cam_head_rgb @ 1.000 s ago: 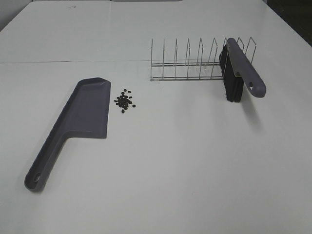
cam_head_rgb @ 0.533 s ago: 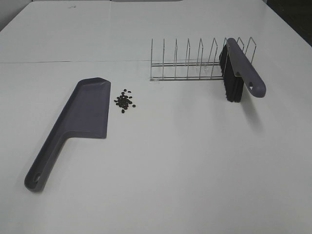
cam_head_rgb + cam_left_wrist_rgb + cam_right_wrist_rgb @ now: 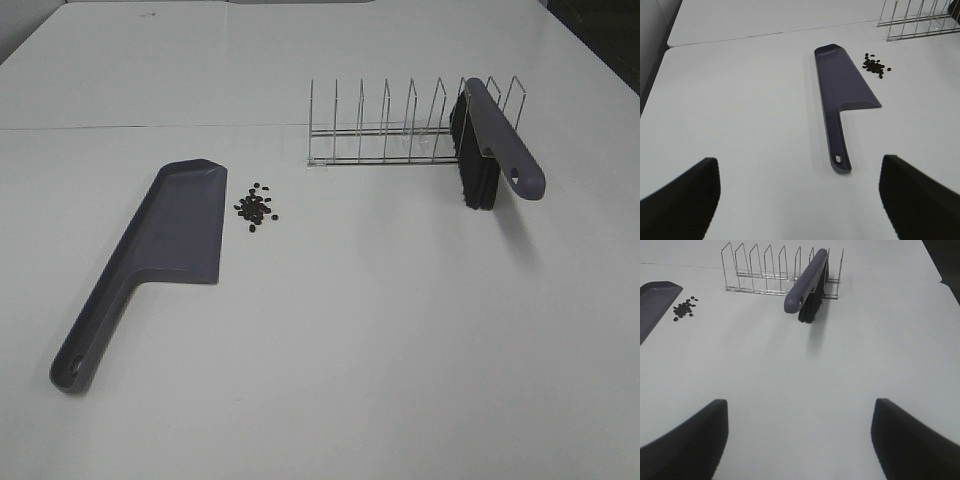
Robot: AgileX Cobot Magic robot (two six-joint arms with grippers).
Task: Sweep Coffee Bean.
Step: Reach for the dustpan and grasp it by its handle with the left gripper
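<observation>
Several tiny dark coffee beans [image 3: 256, 207] [image 3: 875, 66] [image 3: 684, 309] lie clustered on the white table, just right of the grey-purple dustpan [image 3: 160, 245] [image 3: 840, 95], which lies flat with its handle toward the near left. A grey brush with black bristles [image 3: 490, 150] [image 3: 809, 282] leans in the right end of a wire rack [image 3: 400, 125] [image 3: 770, 270]. Neither arm shows in the exterior high view. My left gripper [image 3: 799, 200] stands open and empty, short of the dustpan's handle. My right gripper [image 3: 799, 440] is open and empty too, well back from the brush.
The white table [image 3: 380, 330] has a seam running across it behind the dustpan. Dark floor shows past the table's far right corner [image 3: 600, 30].
</observation>
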